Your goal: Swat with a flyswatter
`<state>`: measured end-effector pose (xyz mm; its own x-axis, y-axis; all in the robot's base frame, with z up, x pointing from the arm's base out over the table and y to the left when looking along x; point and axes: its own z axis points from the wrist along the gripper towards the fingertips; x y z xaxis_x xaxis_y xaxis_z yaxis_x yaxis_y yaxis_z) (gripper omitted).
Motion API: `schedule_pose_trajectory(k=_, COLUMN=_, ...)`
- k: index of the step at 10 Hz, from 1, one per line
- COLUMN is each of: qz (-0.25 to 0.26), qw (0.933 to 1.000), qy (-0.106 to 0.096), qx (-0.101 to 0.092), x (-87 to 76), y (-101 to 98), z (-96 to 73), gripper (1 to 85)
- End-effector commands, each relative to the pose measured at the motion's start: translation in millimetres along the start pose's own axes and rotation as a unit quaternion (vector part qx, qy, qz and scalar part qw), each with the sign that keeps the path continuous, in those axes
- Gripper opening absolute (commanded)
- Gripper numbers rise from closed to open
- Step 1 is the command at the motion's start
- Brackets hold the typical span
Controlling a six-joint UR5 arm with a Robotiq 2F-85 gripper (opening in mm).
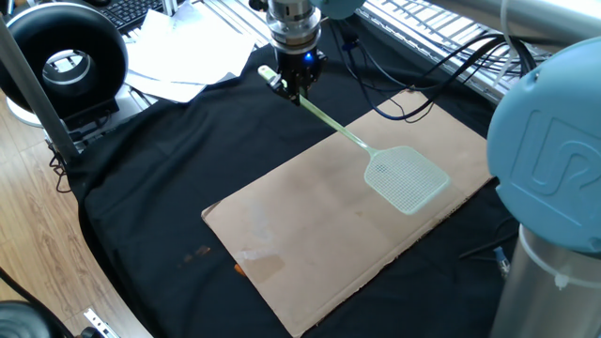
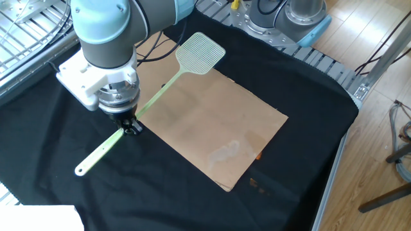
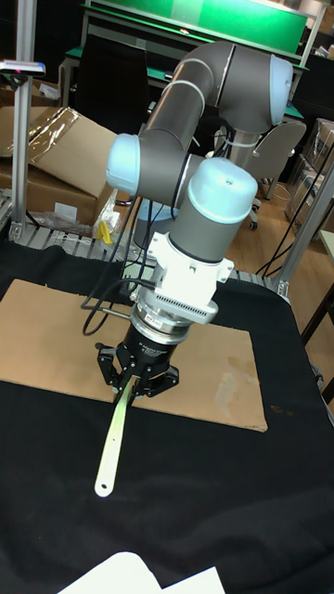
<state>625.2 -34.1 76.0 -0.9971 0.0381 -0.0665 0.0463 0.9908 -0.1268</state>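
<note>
Over the black cloth [image 2: 302, 102] at the sheet's 9 o'clock side, seen from the other fixed view, my gripper [image 2: 130, 125] has its jaws pinched narrow on the thin handle of the pale mint-green plastic flyswatter with the square mesh head [image 2: 200, 53]. I'm gripping partway along the handle, so a good stretch of it juts free behind me toward 8 o'clock, its rounded tip above bare cloth.

From my grip the handle runs toward 1 o'clock, crossing the near edge of the flat brown cardboard sheet [image 2: 218, 122]. The mesh head sits over the sheet's far corner, overlapping that edge; whether it touches the cardboard I can't tell.

From the one fixed view, the head [image 1: 405, 177] lies toward the sheet's 3 o'clock end, close to its long edge, and the rest of the cardboard [image 1: 310, 235] toward 7 o'clock is open brown surface. Loose white papers [image 1: 183, 56] lie at 10 o'clock from my gripper [image 1: 296, 84], near but apart. Black cables [image 1: 413, 75] loop at 2 o'clock.

From the tall fixed view, my fingers [image 3: 114, 358] straddle the handle [image 3: 113, 441], which hangs down toward 6 o'clock over open cloth.
</note>
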Motion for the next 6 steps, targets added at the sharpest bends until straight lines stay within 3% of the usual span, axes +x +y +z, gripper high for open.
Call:
schedule_pose_trajectory(k=1, qz=-0.006, qw=0.9997, qy=-0.011, qx=-0.019, x=-4.0, y=2.3, z=3.1, gripper=1.3)
schedule_pose_trajectory(k=6, qz=-0.006, qw=0.9994, qy=-0.007, qx=-0.034, x=-0.2, y=8.8, z=1.6, gripper=1.3)
